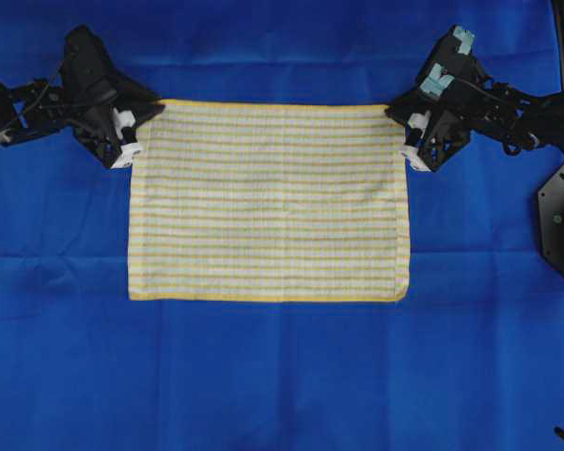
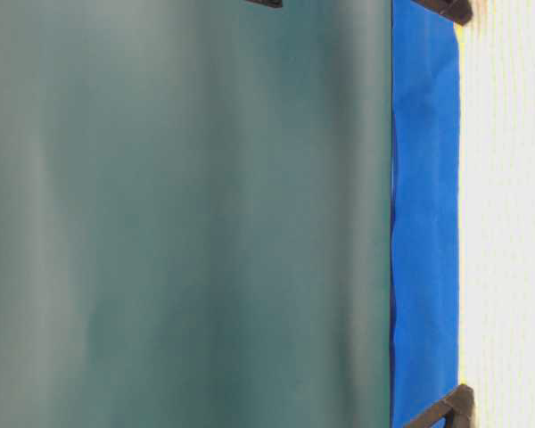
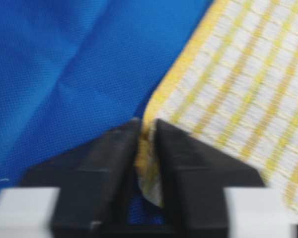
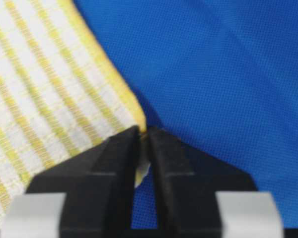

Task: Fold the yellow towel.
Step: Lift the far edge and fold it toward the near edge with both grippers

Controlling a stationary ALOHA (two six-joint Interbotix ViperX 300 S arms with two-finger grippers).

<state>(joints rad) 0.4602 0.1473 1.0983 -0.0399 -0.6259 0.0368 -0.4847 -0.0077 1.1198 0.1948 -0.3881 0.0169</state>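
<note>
Both far corners of the yellow towel point(image 1: 268, 202) pinched: my left tool point(image 3: 145, 144) and right tool point(image 4: 143, 144) are clamped on them. Towel lies flat, unfolded on blue cloth point(image 1: 282, 376); whole fold left

Left wrist-mounted view. The left gripper point(image 3: 148, 130) entered from the bottom edge, its two black fingers point(image 3: 191, 171) drawn together on a corner of the yellow towel point(image 3: 248, 84). A bunched fold of the yellow hem stood pinched in the narrow gap between the fingers and hung a little way down behind their tips. From the pinched corner the towel spread away ahead and to the right of the gripper, its white weave crossed by yellow stripes and bordered by a yellow hem. The blue cloth point(image 3: 64, 74) lay ahead and to the left, creased, with a small patch showing below the pinched fold between the fingers.
</note>
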